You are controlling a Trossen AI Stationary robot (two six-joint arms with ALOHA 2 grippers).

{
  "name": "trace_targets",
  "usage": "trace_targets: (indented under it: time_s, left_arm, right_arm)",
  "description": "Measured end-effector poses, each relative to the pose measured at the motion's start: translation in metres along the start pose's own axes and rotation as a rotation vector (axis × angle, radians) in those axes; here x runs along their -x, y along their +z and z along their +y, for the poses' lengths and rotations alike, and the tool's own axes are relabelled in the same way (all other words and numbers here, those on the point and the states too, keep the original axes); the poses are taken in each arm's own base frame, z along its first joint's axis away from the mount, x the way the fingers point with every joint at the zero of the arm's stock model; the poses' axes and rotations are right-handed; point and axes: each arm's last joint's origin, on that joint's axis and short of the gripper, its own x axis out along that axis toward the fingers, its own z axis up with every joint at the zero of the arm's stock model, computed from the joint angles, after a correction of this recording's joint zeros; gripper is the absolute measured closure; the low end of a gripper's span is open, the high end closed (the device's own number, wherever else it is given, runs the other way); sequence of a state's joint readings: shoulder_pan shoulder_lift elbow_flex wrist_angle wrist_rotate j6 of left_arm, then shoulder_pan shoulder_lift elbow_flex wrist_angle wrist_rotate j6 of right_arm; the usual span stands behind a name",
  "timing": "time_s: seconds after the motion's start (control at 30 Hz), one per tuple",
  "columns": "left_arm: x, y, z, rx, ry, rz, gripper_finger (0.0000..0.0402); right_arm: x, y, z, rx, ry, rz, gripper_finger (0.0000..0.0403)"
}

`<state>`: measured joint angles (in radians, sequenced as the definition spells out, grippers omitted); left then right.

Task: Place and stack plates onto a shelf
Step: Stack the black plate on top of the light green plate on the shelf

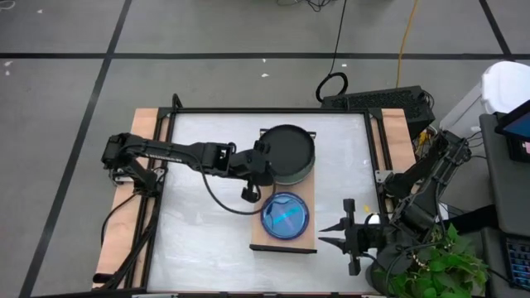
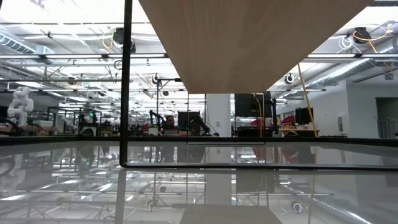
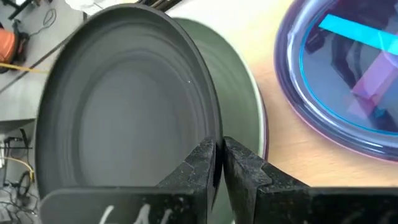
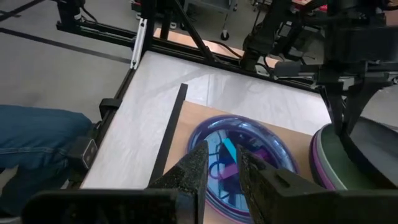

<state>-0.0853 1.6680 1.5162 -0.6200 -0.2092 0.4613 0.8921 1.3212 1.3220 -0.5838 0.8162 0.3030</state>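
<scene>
A light-wood shelf [image 1: 258, 240] stands raised above the white table, with a thin dark frame at its far end. On its far half a black plate [image 1: 288, 147] sits over a sage-green plate [image 3: 239, 93] and a purple one [image 4: 316, 163]. A small blue plate [image 1: 286, 217] rests flat on the shelf's near half. My left gripper [image 3: 218, 163] is at the black plate's left near rim, shut on it. My right gripper [image 1: 348, 233] hangs open off the shelf's right near corner, with nothing between its fingers. My left gripper pinches the black plate's rim [image 3: 214, 138] between its two fingers, on the side toward the table's left near corner. The fingers come slanting down from the table's left. The plate lies over the green plate, its held side slightly raised.
In the low view the shelf's underside [image 2: 249, 43] fills the top, and a dark frame post [image 2: 127, 81] stands at the left. A potted plant [image 1: 435, 265] is off the right near corner. A person's leg [image 4: 31, 140] shows beside the table's edge.
</scene>
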Motion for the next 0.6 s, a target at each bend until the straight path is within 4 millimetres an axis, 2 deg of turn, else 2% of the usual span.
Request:
trace_targets:
  time_s: [0.23,0.6]
  left_arm:
    - [0.000,0.001,-0.001,0.044,-0.002,-0.004,0.0351]
    - [0.005,0.009,-0.011,0.088,0.001,-0.038,0.0260]
  right_arm:
    - [0.000,0.000,0.000,0.000,0.000,0.000,0.0332]
    - [0.000,0.000,0.000,0.000,0.000,0.000,0.0332]
